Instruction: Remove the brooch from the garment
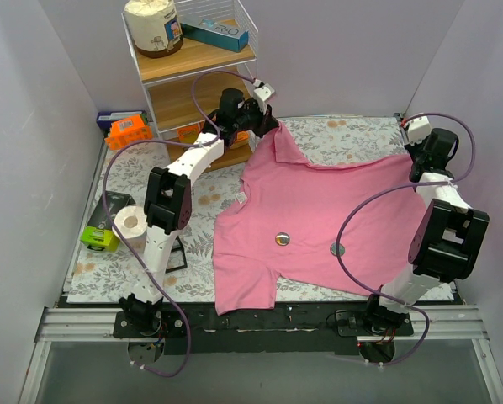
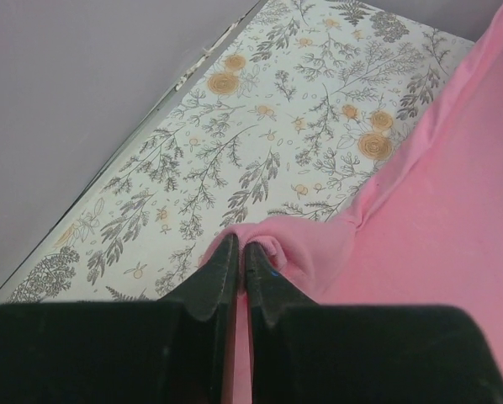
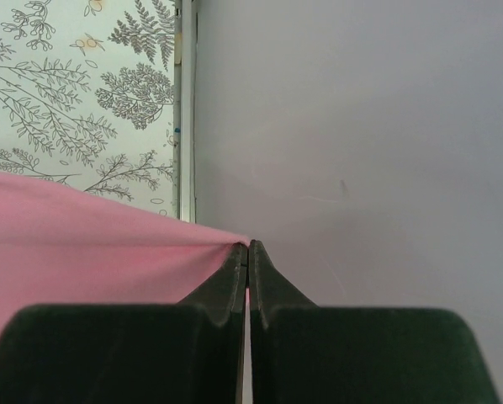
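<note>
Your left gripper [image 2: 241,251] is pinching a fold at the far left corner of the pink polo shirt [image 1: 319,210], its jaws closed on the fabric. Your right gripper [image 3: 248,246] is clamping the shirt's far right edge. The shirt's near part is lying on the floral table cloth [image 1: 352,135], its far edge held up in the air. The brooch [image 1: 282,239] is sitting on the shirt's near part, well apart from both grippers. A second silvery disc [image 1: 337,249] is lying near it.

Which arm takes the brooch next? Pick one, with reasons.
Right, probably. The left gripper and right gripper each pinch a far corner of the pink polo shirt. Either silvery disc could be it: the left disc lies mid-shirt, the right disc nearer the right arm's base.
</note>
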`<act>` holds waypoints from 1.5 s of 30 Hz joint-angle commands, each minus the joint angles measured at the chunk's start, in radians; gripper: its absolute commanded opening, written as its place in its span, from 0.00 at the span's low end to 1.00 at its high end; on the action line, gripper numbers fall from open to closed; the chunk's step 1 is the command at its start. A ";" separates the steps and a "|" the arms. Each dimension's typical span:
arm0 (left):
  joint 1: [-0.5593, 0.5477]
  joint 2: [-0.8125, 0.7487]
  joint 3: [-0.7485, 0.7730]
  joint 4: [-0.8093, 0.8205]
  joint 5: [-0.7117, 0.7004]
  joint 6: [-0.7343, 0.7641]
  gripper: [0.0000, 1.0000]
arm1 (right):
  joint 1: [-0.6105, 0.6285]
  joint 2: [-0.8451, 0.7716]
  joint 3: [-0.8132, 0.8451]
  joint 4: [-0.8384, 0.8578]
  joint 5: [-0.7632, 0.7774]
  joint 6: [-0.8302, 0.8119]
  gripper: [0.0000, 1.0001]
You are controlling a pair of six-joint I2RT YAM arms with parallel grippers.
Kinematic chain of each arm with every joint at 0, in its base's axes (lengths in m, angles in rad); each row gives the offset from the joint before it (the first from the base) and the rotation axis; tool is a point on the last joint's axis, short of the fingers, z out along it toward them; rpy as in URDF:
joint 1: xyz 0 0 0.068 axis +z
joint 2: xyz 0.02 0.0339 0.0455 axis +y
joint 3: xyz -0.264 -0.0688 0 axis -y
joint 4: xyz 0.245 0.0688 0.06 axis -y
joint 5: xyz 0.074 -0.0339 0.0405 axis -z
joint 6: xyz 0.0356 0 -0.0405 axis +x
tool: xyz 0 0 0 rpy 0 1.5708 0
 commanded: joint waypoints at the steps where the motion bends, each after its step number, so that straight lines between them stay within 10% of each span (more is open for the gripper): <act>1: -0.011 -0.059 -0.021 0.055 -0.044 0.009 0.00 | -0.002 -0.001 0.039 0.028 -0.004 0.031 0.01; 7: -0.017 -0.062 -0.045 0.099 -0.125 0.032 0.00 | -0.002 0.014 0.016 0.074 0.056 0.034 0.01; 14: -0.023 -0.079 -0.036 0.118 -0.078 0.024 0.48 | -0.002 0.034 0.053 0.073 0.069 0.054 0.01; 18: -0.052 -0.140 -0.063 0.068 0.028 0.047 0.62 | -0.002 -0.012 0.126 -0.157 -0.152 0.032 0.43; 23: -0.124 -0.329 -0.376 -0.005 0.064 0.256 0.69 | 0.038 -0.201 0.019 -0.199 -0.419 0.000 0.68; 33: -0.129 -0.622 -0.818 -0.284 0.070 0.259 0.73 | 0.306 -0.607 -0.327 -0.639 -0.689 -0.389 0.68; 45: -0.093 -0.656 -0.985 -0.315 0.024 0.128 0.67 | 0.472 -0.829 -0.576 -0.859 -0.705 -0.690 0.69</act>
